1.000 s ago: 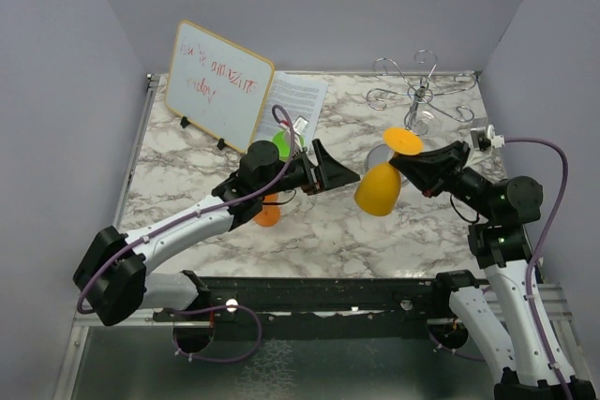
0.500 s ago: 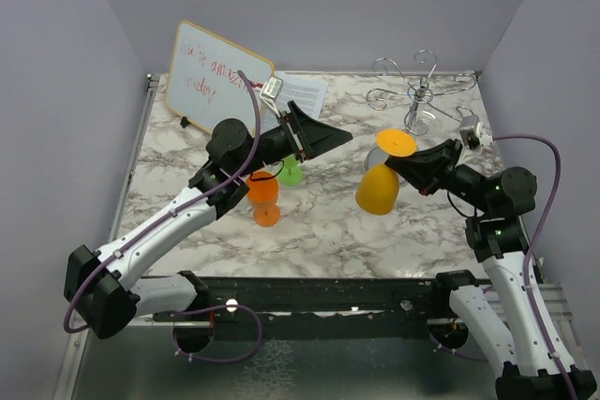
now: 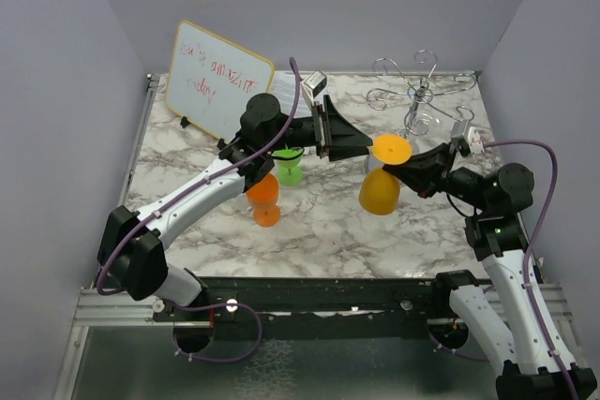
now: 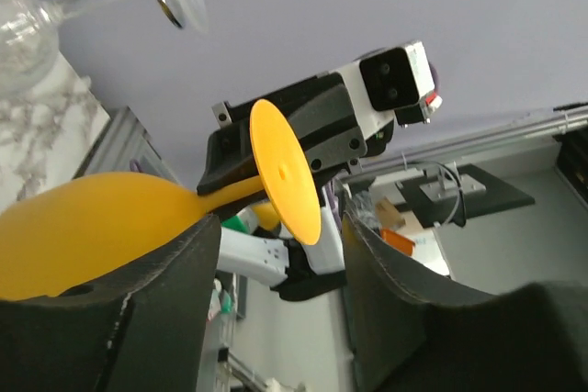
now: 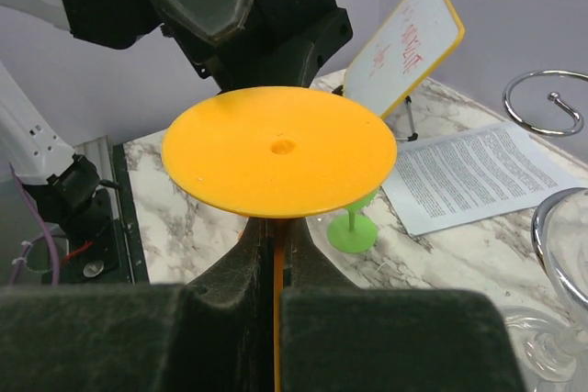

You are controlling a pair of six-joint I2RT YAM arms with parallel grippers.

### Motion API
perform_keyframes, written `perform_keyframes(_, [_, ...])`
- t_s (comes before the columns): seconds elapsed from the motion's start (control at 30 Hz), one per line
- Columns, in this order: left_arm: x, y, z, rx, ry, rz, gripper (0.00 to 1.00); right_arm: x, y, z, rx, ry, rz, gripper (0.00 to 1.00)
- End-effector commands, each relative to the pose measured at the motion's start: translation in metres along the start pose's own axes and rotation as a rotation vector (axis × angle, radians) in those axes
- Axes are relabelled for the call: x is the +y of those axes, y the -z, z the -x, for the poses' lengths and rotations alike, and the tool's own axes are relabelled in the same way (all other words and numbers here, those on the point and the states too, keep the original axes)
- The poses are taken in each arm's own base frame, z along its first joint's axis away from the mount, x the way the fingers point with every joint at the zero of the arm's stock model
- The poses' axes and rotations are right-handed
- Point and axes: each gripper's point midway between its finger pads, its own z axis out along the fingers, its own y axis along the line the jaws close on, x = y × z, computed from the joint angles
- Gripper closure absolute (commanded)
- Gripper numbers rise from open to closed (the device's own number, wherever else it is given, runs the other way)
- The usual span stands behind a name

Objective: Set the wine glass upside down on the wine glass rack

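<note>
– Wine glass (image 3: 379,192): where is it sitting?
– It is hanging upside down above the marble table (image 3: 319,222), bowl down and foot disc up, well short of the wine glass rack (image 3: 419,91) at the rear. The right gripper (image 3: 395,169) is pinching its thin stem just beneath the foot.
– And the left gripper (image 3: 361,145)?
– Its jaws are standing apart on either side of the foot disc, touching nothing that I can see.
– How is it going to handle?
– It is looking like opaque yellow moulded plastic, so I am judging it light, stiff and smooth rather than fragile. I am guessing the bowl is the better hold, leaving stem and foot free for the wire arms.
</note>
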Motion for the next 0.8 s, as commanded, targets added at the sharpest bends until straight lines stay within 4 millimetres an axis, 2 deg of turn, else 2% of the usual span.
perform_keyframes(0.0, [-0.016, 0.002, -0.016, 0.150, 0.048, -0.057, 0.48, 0.013, 0.000, 0.010, -0.016, 0.071, 0.065, 1.00])
perform_keyframes(0.17, [-0.013, 0.004, -0.022, 0.183, 0.060, -0.058, 0.58, 0.016, 0.000, 0.005, -0.008, 0.075, 0.081, 0.99])
perform_keyframes(0.57, [0.001, -0.003, -0.030, 0.195, 0.112, -0.035, 0.61, 0.018, -0.002, -0.013, 0.048, 0.099, 0.109, 1.00])
perform_keyframes(0.7, [0.004, -0.005, -0.031, 0.202, 0.122, -0.032, 0.68, 0.019, -0.003, -0.019, 0.067, 0.099, 0.116, 0.99])
perform_keyframes(0.77, [0.008, -0.007, -0.034, 0.212, 0.136, -0.028, 0.76, 0.020, -0.004, -0.020, 0.071, 0.101, 0.115, 1.00])
